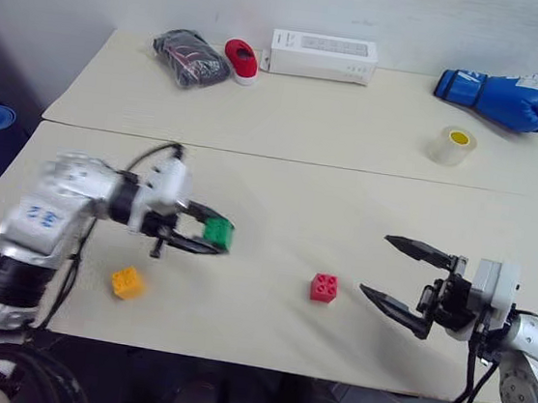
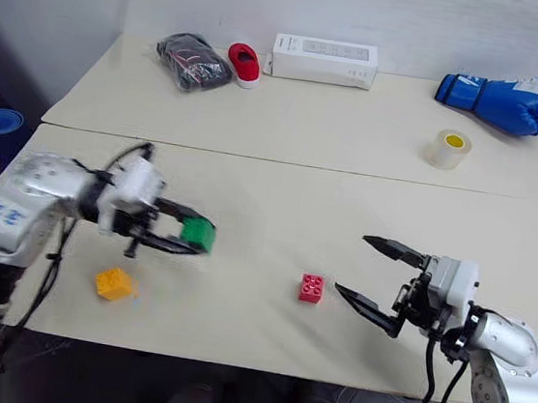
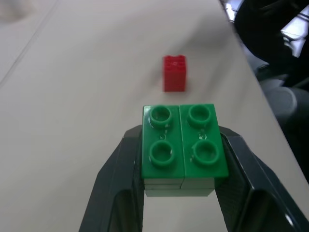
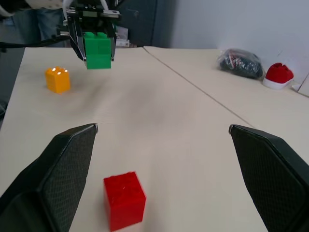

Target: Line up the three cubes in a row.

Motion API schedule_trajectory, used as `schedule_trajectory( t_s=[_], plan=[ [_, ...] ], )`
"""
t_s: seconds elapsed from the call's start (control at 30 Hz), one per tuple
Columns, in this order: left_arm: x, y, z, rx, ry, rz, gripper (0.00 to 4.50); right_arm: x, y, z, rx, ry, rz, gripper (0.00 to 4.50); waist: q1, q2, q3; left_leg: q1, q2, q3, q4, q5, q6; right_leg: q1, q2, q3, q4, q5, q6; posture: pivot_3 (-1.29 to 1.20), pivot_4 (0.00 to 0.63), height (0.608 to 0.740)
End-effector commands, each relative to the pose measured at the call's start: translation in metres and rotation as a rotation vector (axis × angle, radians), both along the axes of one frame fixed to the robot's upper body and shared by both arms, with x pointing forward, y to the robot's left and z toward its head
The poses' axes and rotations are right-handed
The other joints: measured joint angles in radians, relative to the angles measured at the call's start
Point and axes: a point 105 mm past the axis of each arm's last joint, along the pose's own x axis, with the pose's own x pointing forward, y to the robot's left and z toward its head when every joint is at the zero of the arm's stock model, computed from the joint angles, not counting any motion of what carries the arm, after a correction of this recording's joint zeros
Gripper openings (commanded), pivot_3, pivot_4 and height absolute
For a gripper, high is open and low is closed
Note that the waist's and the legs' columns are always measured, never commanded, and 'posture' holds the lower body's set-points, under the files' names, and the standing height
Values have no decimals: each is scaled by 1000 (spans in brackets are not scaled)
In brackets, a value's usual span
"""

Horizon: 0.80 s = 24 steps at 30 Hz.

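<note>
1. The table [image 1: 288,116] carries the whole job, and no row exists on it yet: the three cubes sit well apart, spread across the near half.
2. The left gripper [image 1: 209,234] is pressed onto the green cube [image 1: 218,232], pinching it by two opposite sides, studs up in the left wrist view. In the right wrist view the cube hangs clear of the tabletop. So one cube is picked up and, by the look of it, on its way to a place in the row.
3. The right gripper [image 1: 395,270] is spread wide and holds nothing. It hovers at about 3 o'clock from the red cube [image 1: 323,287], near it but not touching.
4. The red cube rests on the table near the front edge, at roughly 4 o'clock from the green one. It seems the natural anchor for the row.
5. The yellow-orange cube [image 1: 127,283] lies at about 8 o'clock from the green cube, near the front left edge, untouched.
6. Judged from this, the task is in its early part: the green cube needs setting down beside the red, and the yellow-orange one still has to be fetched and lined up.
</note>
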Motion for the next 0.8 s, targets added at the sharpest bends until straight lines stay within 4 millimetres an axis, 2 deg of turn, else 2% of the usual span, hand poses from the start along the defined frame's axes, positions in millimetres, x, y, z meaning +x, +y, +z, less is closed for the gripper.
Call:
schedule_trajectory(
  t_s=[0.03,0.13,0.27,0.37,0.5,0.7,0.77,0.8],
  plan=[
    [5,-22,-34,96,-54,-28,1505,-7,-8,4,-15,-35,-34,4500,-2,0,0,0,0,0,0,0,0,0,1,0,0,0,0,0,150,740],
    [8,-38,-53,102,-35,-3,1505,-15,-10,2,-15,-27,-50,4500,-8,0,0,0,3,1,0,0,-1,-1,3,1,-1,0,0,0,150,740],
    [18,-45,-61,108,-36,61,1505,-24,-12,-1,-21,-17,-62,4500,-4,0,0,0,3,0,0,0,-1,-1,3,1,1,0,0,0,150,740],
    [21,-43,-61,114,-32,92,1505,-28,-14,-2,-24,-11,-72,4500,-3,0,0,0,3,0,1,0,0,-1,2,1,1,0,0,0,150,740],
    [15,-37,-67,151,6,85,1505,-30,-13,-5,-27,-5,-70,4500,-4,0,0,0,3,-1,1,0,0,-1,1,1,1,0,0,0,150,740],
    [15,-36,-71,154,11,109,1505,-26,-11,-7,-25,-8,-63,4500,-4,0,0,1,3,-2,1,0,0,0,0,1,1,0,0,0,150,740],
    [10,-36,-70,160,35,90,2229,-25,-10,-7,-23,-8,-58,4500,-4,0,0,1,3,-2,1,0,0,0,0,1,1,0,0,0,150,740],
    [8,-37,-66,145,37,77,2453,-24,-10,-8,-23,-8,-55,4500,-5,0,0,1,3,-2,1,0,0,0,0,1,1,0,0,0,150,740]
  ],
)
